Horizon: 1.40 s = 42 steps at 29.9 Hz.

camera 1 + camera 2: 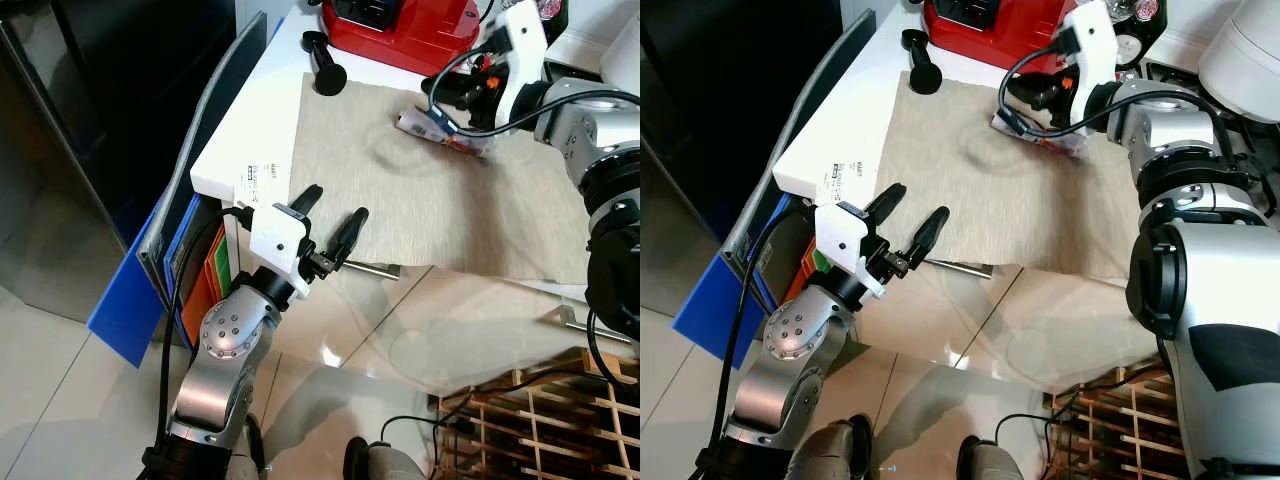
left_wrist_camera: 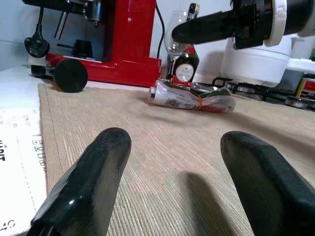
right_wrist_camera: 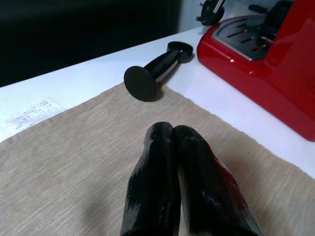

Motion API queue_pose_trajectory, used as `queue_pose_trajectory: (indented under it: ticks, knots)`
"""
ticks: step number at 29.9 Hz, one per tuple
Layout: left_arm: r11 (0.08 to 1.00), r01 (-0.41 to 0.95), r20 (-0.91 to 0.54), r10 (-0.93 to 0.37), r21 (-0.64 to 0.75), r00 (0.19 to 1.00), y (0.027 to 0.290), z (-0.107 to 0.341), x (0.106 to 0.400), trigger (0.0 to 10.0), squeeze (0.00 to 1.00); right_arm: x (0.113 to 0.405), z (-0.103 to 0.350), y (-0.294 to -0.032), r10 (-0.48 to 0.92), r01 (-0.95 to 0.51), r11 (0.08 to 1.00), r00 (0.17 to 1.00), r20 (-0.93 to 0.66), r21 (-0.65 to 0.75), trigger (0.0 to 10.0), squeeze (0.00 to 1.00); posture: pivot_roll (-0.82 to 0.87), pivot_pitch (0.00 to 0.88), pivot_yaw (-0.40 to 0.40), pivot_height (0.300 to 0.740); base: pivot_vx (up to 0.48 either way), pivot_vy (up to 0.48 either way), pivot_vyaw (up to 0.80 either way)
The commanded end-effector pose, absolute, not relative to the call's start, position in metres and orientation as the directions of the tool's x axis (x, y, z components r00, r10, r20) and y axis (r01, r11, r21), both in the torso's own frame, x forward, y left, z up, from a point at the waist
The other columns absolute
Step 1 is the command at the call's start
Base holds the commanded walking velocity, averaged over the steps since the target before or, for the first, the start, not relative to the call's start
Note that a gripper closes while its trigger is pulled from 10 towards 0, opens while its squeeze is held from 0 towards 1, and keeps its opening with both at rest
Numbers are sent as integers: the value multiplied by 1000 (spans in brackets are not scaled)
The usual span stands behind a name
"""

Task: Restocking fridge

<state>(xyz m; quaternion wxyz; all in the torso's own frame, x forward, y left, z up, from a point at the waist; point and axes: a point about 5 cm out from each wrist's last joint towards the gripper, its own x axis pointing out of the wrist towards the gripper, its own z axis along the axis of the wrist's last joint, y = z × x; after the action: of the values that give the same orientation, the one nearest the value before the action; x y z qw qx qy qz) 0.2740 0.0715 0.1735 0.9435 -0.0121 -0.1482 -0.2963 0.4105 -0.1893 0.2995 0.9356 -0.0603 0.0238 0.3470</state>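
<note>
A crumpled printed packet with an orange band lies on the beige mat near the counter's back. My right gripper hovers just above and behind the packet. Its fingers are pressed together with nothing between them. My left gripper stands open at the counter's front edge, pointing across the mat toward the packet. Its two fingers are spread wide and hold nothing. A tall dark glossy appliance front stands to the left.
A red coffee machine and a black tamper sit at the back of the white counter. A wine glass, a bottle and a white pot stand behind the packet. Blue and grey boards lean against the counter's side. A wooden rack lies on the floor.
</note>
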Motion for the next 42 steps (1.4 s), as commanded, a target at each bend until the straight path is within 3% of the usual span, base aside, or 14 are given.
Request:
queue_pose_trajectory:
  ticks: [1, 2, 3, 4, 5, 10, 15, 16, 18, 19, 33, 38, 40, 42]
  knots:
    - [822, 566, 271, -561, 66, 782, 68, 172, 275, 10000, 0, 411, 304, -197, 603, -610, 775, 792, -93, -168, 0, 0, 120, 190, -127, 740, 0, 0, 0]
    - [824, 562, 268, -560, 75, 784, 68, 172, 276, 10000, 0, 411, 300, -198, 581, -595, 776, 803, -130, -207, 784, 0, 118, 188, -126, 740, 0, 0, 0]
    - [825, 558, 265, -559, 84, 786, 68, 172, 277, 10000, 0, 412, 294, -200, 546, -571, 784, 821, -169, -242, 10000, 0, 117, 187, -125, 740, 0, 0, 0]
    - [825, 558, 263, -559, 89, 786, 68, 172, 277, 10000, 0, 412, 289, -203, 509, -550, 784, 835, -209, -288, 10000, 0, 117, 187, -125, 740, 0, 0, 0]
    - [823, 559, 259, -563, 97, 785, 67, 171, 277, 10000, 0, 413, 282, -210, 419, -497, 774, 866, -272, -391, 10000, 1000, 116, 184, -124, 740, 0, 0, 0]
    - [814, 572, 248, -578, 105, 777, 63, 169, 275, 10000, 0, 414, 274, -224, 215, -390, 670, 917, -337, -632, 10000, 1000, 117, 181, -127, 740, 0, 0, 0]
    - [821, 563, 247, -567, 91, 786, 63, 168, 275, 10000, 0, 418, 287, -227, 78, -198, 622, 978, -192, -757, 10000, 1000, 119, 185, -128, 740, 0, 0, 0]
    - [823, 561, 247, -564, 89, 788, 63, 168, 275, 10000, 0, 419, 291, -226, 65, -154, 629, 987, -146, -762, 10000, 843, 120, 186, -127, 740, 0, 0, 0]
    - [824, 559, 247, -562, 87, 789, 63, 168, 275, 10000, 0, 420, 293, -225, 57, -127, 635, 991, -118, -762, 10000, 843, 120, 186, -127, 740, 0, 0, 0]
    - [825, 559, 246, -561, 87, 790, 63, 168, 274, 10000, 0, 420, 294, -225, 47, -106, 641, 994, -99, -760, 10000, 0, 120, 186, -127, 740, 0, 0, 0]
    - [832, 551, 230, -550, 67, 803, 65, 166, 275, 10000, 0, 415, 242, -221, 135, -315, 724, 937, -322, -614, 10000, 0, 124, 191, -135, 740, 0, 0, 0]
    - [836, 546, 230, -544, 60, 807, 65, 166, 276, 10000, 0, 409, 226, -216, 263, -501, 709, 841, -472, -497, 10000, 0, 124, 193, -139, 740, 0, 0, 0]
    - [837, 544, 229, -541, 57, 809, 66, 166, 275, 10000, 0, 402, 216, -214, 356, -656, 610, 728, -586, -444, 10000, 0, 121, 193, -137, 740, 0, 0, 0]
    - [838, 543, 228, -541, 57, 810, 66, 166, 275, 10000, 0, 400, 214, -213, 382, -698, 570, 692, -613, -433, 10000, 0, 121, 194, -136, 740, 0, 0, 0]
